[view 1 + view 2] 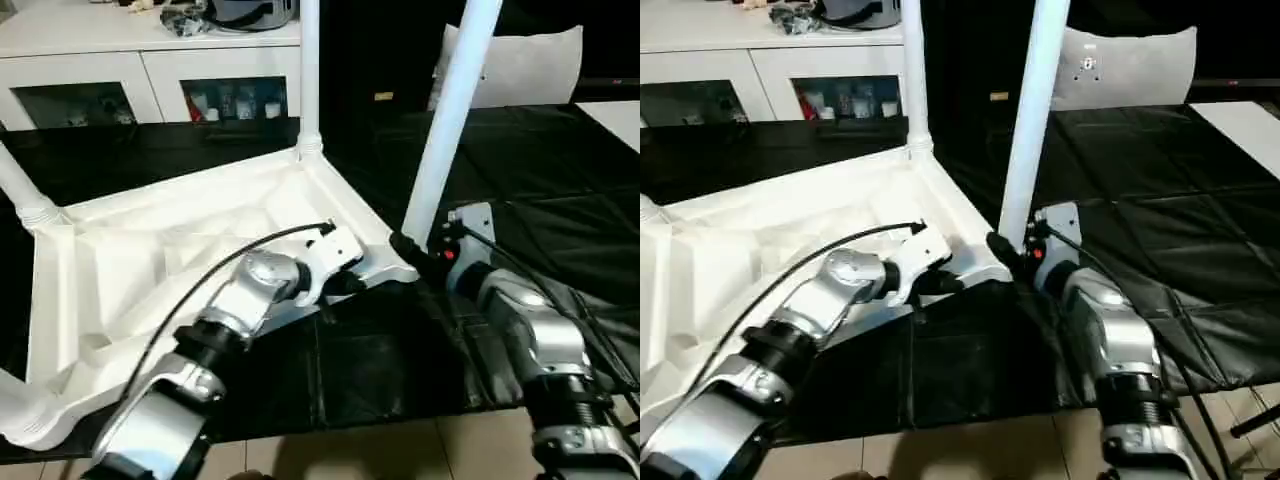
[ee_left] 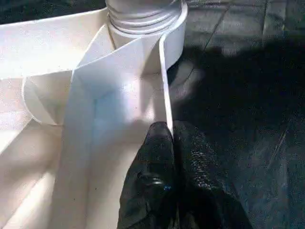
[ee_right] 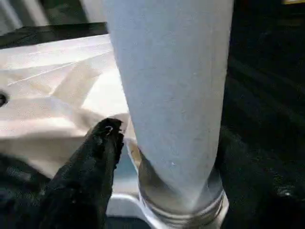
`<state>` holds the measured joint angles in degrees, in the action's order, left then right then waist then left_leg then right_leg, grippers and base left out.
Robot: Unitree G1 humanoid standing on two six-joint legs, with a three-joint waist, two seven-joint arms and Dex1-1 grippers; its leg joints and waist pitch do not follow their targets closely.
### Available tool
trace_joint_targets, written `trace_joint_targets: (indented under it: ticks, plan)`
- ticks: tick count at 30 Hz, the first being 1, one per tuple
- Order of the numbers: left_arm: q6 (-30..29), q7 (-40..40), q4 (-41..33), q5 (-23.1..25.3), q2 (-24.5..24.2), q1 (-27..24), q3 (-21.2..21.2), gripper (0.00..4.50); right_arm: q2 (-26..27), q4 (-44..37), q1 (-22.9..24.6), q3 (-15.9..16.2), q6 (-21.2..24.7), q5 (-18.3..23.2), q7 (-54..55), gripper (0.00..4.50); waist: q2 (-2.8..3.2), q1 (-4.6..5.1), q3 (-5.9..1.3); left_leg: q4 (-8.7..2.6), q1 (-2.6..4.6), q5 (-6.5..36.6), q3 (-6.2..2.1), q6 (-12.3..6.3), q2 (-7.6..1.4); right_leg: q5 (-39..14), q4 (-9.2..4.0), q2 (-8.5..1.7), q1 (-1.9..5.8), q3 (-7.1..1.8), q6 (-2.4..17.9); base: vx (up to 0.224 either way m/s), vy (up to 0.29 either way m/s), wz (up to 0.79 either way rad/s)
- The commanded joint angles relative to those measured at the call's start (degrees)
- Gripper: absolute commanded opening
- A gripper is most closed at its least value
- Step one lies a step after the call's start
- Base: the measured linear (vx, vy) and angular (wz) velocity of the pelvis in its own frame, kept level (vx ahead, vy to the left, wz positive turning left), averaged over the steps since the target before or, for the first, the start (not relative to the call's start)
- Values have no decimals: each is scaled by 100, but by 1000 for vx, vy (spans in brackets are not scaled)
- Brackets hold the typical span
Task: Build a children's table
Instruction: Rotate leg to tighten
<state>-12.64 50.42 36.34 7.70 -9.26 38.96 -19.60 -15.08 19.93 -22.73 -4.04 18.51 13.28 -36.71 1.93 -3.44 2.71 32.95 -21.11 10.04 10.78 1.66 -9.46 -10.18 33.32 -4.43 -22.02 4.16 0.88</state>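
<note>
Quick count: one white plastic square tabletop (image 1: 130,270) lying underside up, and four white tapered round legs standing in its corner sockets: far corner (image 1: 309,70), right corner (image 1: 452,110), left corner (image 1: 18,185), and a near-left one (image 1: 18,405) cut off by the edge. One white cabinet (image 1: 120,60) with two glass-fronted doors. Two silver robot arms (image 1: 240,300).

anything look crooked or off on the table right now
The long white plastic leg at the near right corner socket of the upside-down white tabletop leans sideways, while the far corner leg stands upright, so it looks not fully seated.
</note>
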Motion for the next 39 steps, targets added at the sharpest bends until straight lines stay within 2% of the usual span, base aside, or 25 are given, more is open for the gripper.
trace_joint_targets:
  ticks: [1, 3, 4, 5, 6, 7, 13, 14, 16, 17, 19, 21, 24, 25, 26, 30, 34, 37, 39]
  plan:
    - [426, 340, 4, 128, -276, -75, -134, 0, -328, -154, 133, 176, -157, 72, -671, 349, -50, -59, -348, -364, 52, 1332, -174, -352, -378, -1399, -438, -484, 241, -276, 1149, 0, 0, 0]
    - [519, 541, -5, 86, -380, -101, -147, 0, -539, -240, 209, 240, -189, 91, -1020, 366, -37, -72, -353, -362, 46, 1208, -172, -404, -389, -1148, -398, -479, 249, -277, 1209, 0, 0, 0]
    - [887, 869, -18, 35, -531, -140, -221, 0, -769, -335, 280, 312, -222, 107, -1399, 366, -34, -76, -355, -360, 47, 1193, -170, -435, -394, -1072, -389, -473, 251, -270, 1244, 0, 0, 0]
    - [887, 869, -18, 35, -531, -140, -221, 0, -769, -335, 280, 312, -222, 107, -1399, 376, -34, -76, -355, -360, 47, 1193, -170, -435, -394, -1072, -389, -473, 251, -270, 1244, 0, 0, 0]
    - [1097, 1246, -52, -9, -719, -177, -320, 0, -1034, -431, 347, 396, -219, 143, -1831, 395, -35, -95, -358, -357, 52, 1206, -164, -449, -400, -1050, -384, -474, 255, -263, 1292, 0, 0, 0]
    - [1234, 1417, -68, -9, -800, -186, -378, 0, -1135, -448, 359, 422, -227, 156, -1993, 395, -28, -125, -352, -356, 52, 1184, -157, -463, -414, -1026, -375, -473, 252, -267, 1310, 0, 0, 0]
    - [1775, 2202, -81, -13, -1159, -184, -651, 0, -1605, -391, 373, 630, -455, 263, -2980, 395, -41, -238, -339, -362, 96, 1383, -136, -375, -437, -1407, -396, -499, 219, -276, 1295, 0, 0, 0]
    - [1862, 2375, -98, -25, -1211, -189, -699, 0, -1669, -382, 361, 678, -488, 289, -3171, 368, -101, -253, -336, -366, 85, 1358, -128, -374, -441, -1447, -396, -496, 225, -278, 1259, 0, 0, 0]
    - [2005, 2615, -124, -51, -1266, -191, -750, 0, -1733, -390, 337, 741, -459, 354, -3460, 360, -65, -305, -340, -364, 99, 1299, -129, -377, -451, -1451, -384, -505, 210, -284, 1253, 0, 0, 0]
    - [2050, 2729, -138, -73, -1287, -189, -771, 0, -1760, -414, 332, 780, -436, 389, -3606, 360, -92, -312, -346, -360, 106, 1277, -123, -381, -452, -1411, -376, -500, 208, -284, 1263, 0, 0, 0]
    - [2082, 2803, -147, -93, -1300, -184, -787, 0, -1777, -439, 332, 811, -419, 416, -3713, 341, -79, -340, -347, -356, 99, 1241, -122, -390, -451, -1383, -365, -511, 208, -285, 1285, 0, 0, 0]
    - [2142, 2945, -181, -137, -1309, -168, -828, 0, -1782, -524, 344, 914, -410, 475, -3957, 316, -99, -362, -353, -352, 96, 1178, -120, -406, -454, -1335, -355, -513, 211, -283, 1300, 0, 0, 0]
    - [2209, 3042, -205, -161, -1286, -157, -858, 0, -1752, -543, 330, 1042, -386, 510, -4108, 307, -98, -409, -353, -352, 108, 1146, -120, -412, -464, -1355, -351, -516, 198, -285, 1282, 0, 0, 0]
    - [2209, 3042, -205, -161, -1286, -157, -858, 0, -1752, -543, 330, 1042, -386, 510, -4108, 276, -97, -420, -354, -348, 108, 1150, -116, -408, -459, -1385, -354, -517, 197, -287, 1277, 0, 0, 0]
    - [2232, 3071, -209, -162, -1261, -162, -866, 0, -1714, -508, 315, 1100, -429, 491, -4144, 276, -93, -441, -354, -349, 117, 1144, -113, -384, -461, -1420, -359, -518, 188, -291, 1264, 0, 0, 0]
    - [2252, 3098, -206, -161, -1230, -171, -866, 0, -1632, -417, 285, 1171, -452, 436, -4194, 250, -99, -454, -360, -352, 107, 1142, -122, -354, -461, -1412, -348, -522, 195, -287, 1241, 0, 0, 0]
    - [2256, 3108, -194, -166, -1256, -180, -857, 0, -1646, -390, 279, 1227, -307, 502, -4290, 204, -105, -460, -363, -348, 106, 1099, -119, -355, -455, -1360, -338, -516, 196, -286, 1233, 0, 0, 0]
    - [2191, 3099, -189, -177, -1257, -191, -835, 0, -1654, -437, 301, 1223, -215, 572, -4309, 203, -111, -464, -368, -343, 106, 1081, -119, -359, -454, -1386, -337, -518, 200, -285, 1221, 0, 0, 0]
    - [1816, 2921, -179, -246, -1160, -214, -707, 0, -1550, -619, 367, 1091, 84, 819, -4180, 201, -98, -455, -365, -342, 107, 1040, -112, -369, -454, -1329, -330, -509, 203, -289, 1246, 0, 0, 0]
